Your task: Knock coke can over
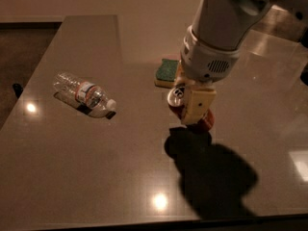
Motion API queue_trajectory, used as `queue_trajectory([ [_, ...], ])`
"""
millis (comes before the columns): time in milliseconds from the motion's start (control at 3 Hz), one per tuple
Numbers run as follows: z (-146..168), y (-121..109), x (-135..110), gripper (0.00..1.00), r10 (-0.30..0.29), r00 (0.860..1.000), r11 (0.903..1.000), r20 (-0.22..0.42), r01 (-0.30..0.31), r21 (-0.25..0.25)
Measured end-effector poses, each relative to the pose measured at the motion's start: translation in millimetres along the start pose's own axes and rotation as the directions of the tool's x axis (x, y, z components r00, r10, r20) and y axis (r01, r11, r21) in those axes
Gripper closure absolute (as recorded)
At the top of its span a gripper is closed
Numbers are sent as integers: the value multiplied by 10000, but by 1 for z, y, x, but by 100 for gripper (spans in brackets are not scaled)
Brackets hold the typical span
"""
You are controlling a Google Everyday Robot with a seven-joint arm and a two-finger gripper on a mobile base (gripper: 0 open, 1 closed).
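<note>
The coke can (177,96) is red with a silver top. It is tilted, its top facing left and its red base (208,121) to the right. It hangs just above the dark table (96,177), over its own shadow. My gripper (190,110) is right of the table's centre. Its yellowish fingers (197,106) are opening around the can's body and hide most of it.
A clear plastic water bottle (84,95) lies on its side at the left. A green and yellow sponge (166,71) lies just behind the gripper. The table's left edge and near edge are in view. My arm casts a large shadow (211,177) at the front right.
</note>
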State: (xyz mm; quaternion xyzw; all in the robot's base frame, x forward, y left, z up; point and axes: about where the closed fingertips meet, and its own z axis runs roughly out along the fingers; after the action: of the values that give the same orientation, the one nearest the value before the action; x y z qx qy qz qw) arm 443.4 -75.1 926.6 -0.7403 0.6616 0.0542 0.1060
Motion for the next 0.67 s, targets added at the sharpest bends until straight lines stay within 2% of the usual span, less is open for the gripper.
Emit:
queue_trajectory([
  [333, 18, 3, 15, 36, -537, 9907, 9985, -1250, 516, -200],
  [667, 33, 4, 20, 13, -881, 9794, 9957, -1818, 812, -450],
])
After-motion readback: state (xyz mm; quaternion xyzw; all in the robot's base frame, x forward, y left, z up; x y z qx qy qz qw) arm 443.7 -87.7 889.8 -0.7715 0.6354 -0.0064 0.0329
